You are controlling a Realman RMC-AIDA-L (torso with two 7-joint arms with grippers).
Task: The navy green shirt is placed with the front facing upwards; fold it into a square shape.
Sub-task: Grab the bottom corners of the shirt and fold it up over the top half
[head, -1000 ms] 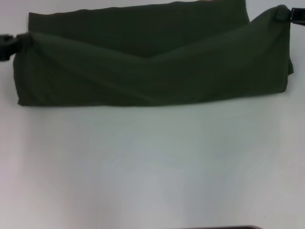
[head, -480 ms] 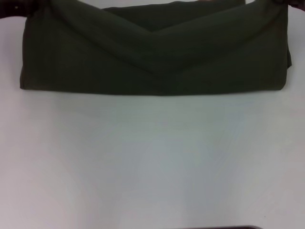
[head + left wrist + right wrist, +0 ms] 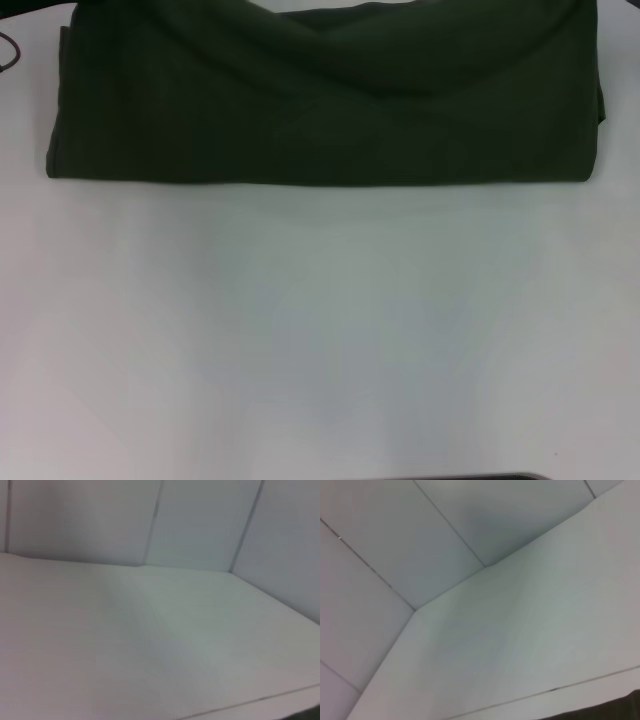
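Neither claw fully shows; the navy green shirt (image 3: 320, 110) lies folded, plain side up.

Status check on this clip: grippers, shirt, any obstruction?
Both grippers mostly out of view. Shirt lies as a wide folded band at the table's far side, top layer sagging mid-span; not square yet. Nothing obstructing.

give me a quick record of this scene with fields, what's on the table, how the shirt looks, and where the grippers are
item: navy green shirt
shirt state: folded into a wide band, plain dark side up, no print showing
shirt position: far part of the white table, top edge cut off by the head view
top layer: sags in the middle, higher toward both far corners
near edge: straight, lying flat
grippers: mostly out of view, at the head view's top corners
wrist views: only bare table, wall panels and a bit of the shirt
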